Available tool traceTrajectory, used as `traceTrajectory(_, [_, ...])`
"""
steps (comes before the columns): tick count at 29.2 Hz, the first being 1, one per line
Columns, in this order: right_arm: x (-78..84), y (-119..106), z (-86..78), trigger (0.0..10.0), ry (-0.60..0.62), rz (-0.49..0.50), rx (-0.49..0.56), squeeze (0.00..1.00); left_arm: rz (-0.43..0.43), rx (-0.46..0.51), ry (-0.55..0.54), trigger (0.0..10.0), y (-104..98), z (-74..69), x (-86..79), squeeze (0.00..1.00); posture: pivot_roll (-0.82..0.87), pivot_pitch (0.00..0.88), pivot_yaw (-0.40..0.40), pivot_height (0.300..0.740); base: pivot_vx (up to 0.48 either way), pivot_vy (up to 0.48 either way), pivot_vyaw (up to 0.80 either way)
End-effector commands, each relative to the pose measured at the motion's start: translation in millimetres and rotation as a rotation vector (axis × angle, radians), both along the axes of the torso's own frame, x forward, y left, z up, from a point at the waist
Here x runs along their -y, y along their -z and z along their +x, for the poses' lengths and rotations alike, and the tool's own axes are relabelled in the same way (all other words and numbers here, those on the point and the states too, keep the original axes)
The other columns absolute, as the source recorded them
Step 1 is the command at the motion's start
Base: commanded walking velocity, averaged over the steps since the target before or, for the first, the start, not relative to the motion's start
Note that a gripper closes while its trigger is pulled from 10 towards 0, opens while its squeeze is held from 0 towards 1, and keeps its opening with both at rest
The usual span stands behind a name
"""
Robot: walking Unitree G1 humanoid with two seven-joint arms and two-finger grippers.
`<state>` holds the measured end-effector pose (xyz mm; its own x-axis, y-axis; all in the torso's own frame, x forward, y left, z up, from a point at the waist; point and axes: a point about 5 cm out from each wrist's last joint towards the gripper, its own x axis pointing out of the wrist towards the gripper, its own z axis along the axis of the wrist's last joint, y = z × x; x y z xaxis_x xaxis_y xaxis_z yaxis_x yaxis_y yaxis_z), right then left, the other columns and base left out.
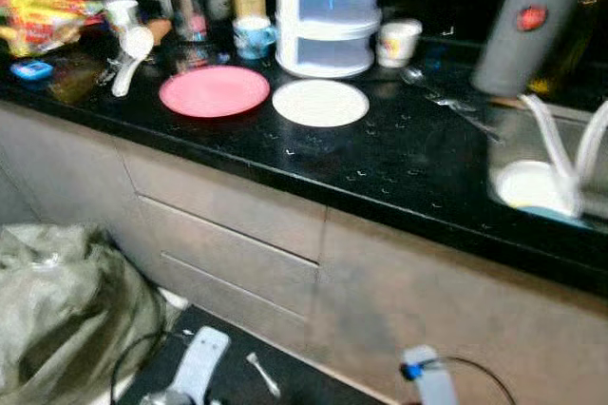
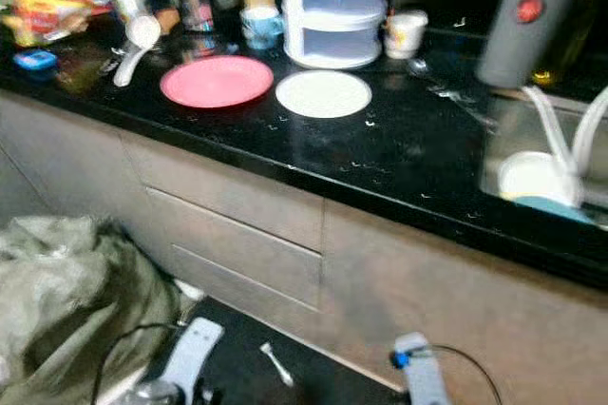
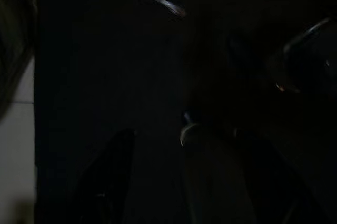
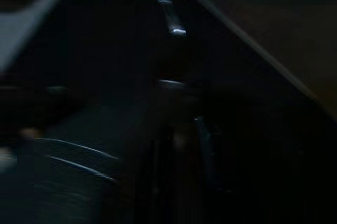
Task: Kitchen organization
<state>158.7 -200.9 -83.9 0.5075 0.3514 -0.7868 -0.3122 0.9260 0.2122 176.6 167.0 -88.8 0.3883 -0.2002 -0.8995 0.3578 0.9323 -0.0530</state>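
Both claws hang low by the floor mat, idle: the left gripper shows only dim black fingers in its dark wrist view, and whether either it or the right gripper is open or closed cannot be told. On the black counter, the pink plate and the white plate lie side by side, just apart, toward the back edge before the white drawer unit. Judged from their look, both plates are stiff, light, smooth and slippery, perhaps breakable; a pinch at the near rim seems the best hold. A small utensil lies on the mat below, thin and easily taken by its handle.
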Motion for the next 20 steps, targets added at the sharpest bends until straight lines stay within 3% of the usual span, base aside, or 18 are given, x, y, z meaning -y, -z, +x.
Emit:
traceTrajectory(1, [-0.7,-2.9,2.4,10.0,0.012,0.081,0.008,1.00,0.010,-0.007,-0.007,10.0,0.1,-0.6,-3.8,0.00,-0.02,0.000,0.047,0.740,0.000,0.000,0.00])
traceTrajectory(2, [26.3,-31.5,34.0,10.0,-0.041,0.207,0.092,1.00,0.010,-0.008,-0.006,10.0,0.1,-0.6,-4.0,0.00,-0.02,0.000,0.046,0.740,0.000,0.000,0.00])
traceTrajectory(6, [42.7,-55.0,52.6,10.0,-0.091,0.313,0.143,1.00,0.010,-0.008,-0.005,10.0,0.1,-0.7,-4.3,0.00,-0.02,0.000,0.050,0.740,0.000,0.000,0.00])
traceTrajectory(9, [50.5,-82.6,68.0,10.0,-0.188,0.466,0.212,1.00,0.011,-0.009,-0.005,10.0,0.0,-0.6,-5.1,0.00,-0.03,0.000,0.052,0.740,0.000,0.000,0.00])
traceTrajectory(12, [50.4,-93.6,73.2,10.0,-0.231,0.523,0.247,1.00,0.012,-0.009,-0.004,10.0,-0.1,-0.6,-5.3,0.00,-0.03,0.000,0.052,0.740,0.000,0.000,0.00])
traceTrajectory(14, [42.9,-125.5,84.7,10.0,-0.338,0.676,0.368,1.00,0.013,-0.009,-0.002,10.0,-0.2,-0.5,-5.8,0.00,-0.03,0.000,0.053,0.740,0.000,0.000,0.00])
traceTrajectory(17, [36.9,-144.8,89.0,10.0,-0.394,0.757,0.440,1.00,0.013,-0.010,-0.002,10.0,-0.3,-0.3,-6.1,0.00,-0.03,0.000,0.054,0.740,0.000,0.000,0.00])
traceTrajectory(18, [30.0,-167.0,90.9,10.0,-0.465,0.845,0.507,1.00,0.013,-0.010,-0.001,10.0,-0.4,-0.3,-6.2,0.00,-0.03,0.000,0.054,0.740,0.000,0.000,0.00])
traceTrajectory(19, [30.0,-167.0,90.9,10.0,-0.465,0.845,0.507,1.00,0.013,-0.010,-0.001,10.0,-0.4,-0.3,-6.2,0.00,-0.03,0.000,0.054,0.740,0.000,0.000,0.00])
traceTrajectory(20, [22.9,-187.9,90.7,10.0,-0.533,0.915,0.563,1.00,0.013,-0.010,0.000,10.0,-0.4,-0.1,-6.2,0.00,-0.03,0.000,0.055,0.740,0.000,0.000,0.00])
